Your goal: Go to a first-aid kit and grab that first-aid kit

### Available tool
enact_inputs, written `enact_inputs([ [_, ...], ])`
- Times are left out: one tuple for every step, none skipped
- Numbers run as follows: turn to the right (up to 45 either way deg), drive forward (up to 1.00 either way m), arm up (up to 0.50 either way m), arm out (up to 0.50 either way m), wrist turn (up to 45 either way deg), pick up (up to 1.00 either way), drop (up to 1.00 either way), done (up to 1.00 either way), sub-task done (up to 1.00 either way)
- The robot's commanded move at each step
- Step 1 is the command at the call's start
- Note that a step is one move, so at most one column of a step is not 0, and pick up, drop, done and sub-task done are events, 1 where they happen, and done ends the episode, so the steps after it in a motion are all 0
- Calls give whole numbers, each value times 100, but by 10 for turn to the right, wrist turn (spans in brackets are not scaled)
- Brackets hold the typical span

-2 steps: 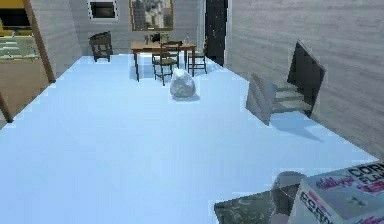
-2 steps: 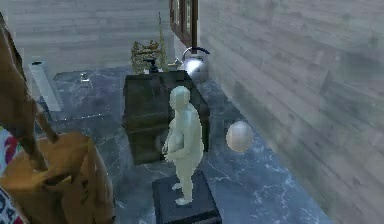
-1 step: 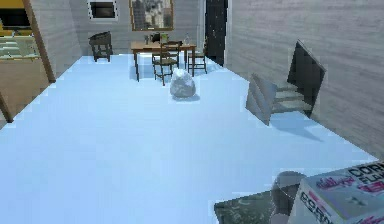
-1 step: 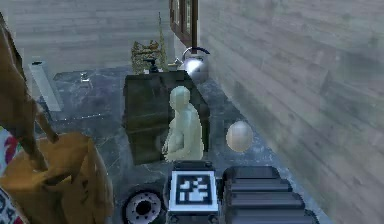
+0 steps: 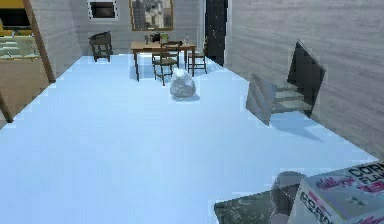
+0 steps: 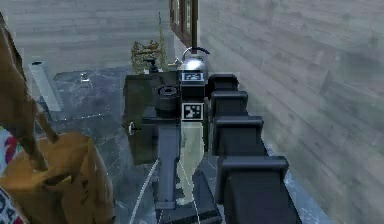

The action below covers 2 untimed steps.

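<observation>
Kit within reach: the arm [image 6: 235,150] stretches across a dark mottled desk [image 6: 92,96], bringing its fingers [image 6: 156,100] up to a dark green case [image 6: 136,116], which I take to be the first-aid kit, standing on that desk. I judge the reach is lined up this way so the fingers meet the case from its side. I cannot tell whether the fingers have hold of anything, because the case rests on the desk right at them. A brown sack-like thing [image 6: 55,180] crowds the arm side view's left, and a shiny kettle [image 6: 195,52] stands beyond the arm's end. In the forward view, a printed white box [image 5: 345,195] sits at the desk's corner, above pale floor [image 5: 120,140].
</observation>
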Motion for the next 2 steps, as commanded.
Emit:
enact_inputs([
  [0, 0, 0, 0, 450, 0, 0, 0, 0],
  [0, 0, 0, 0, 450, 0, 0, 0, 0],
])
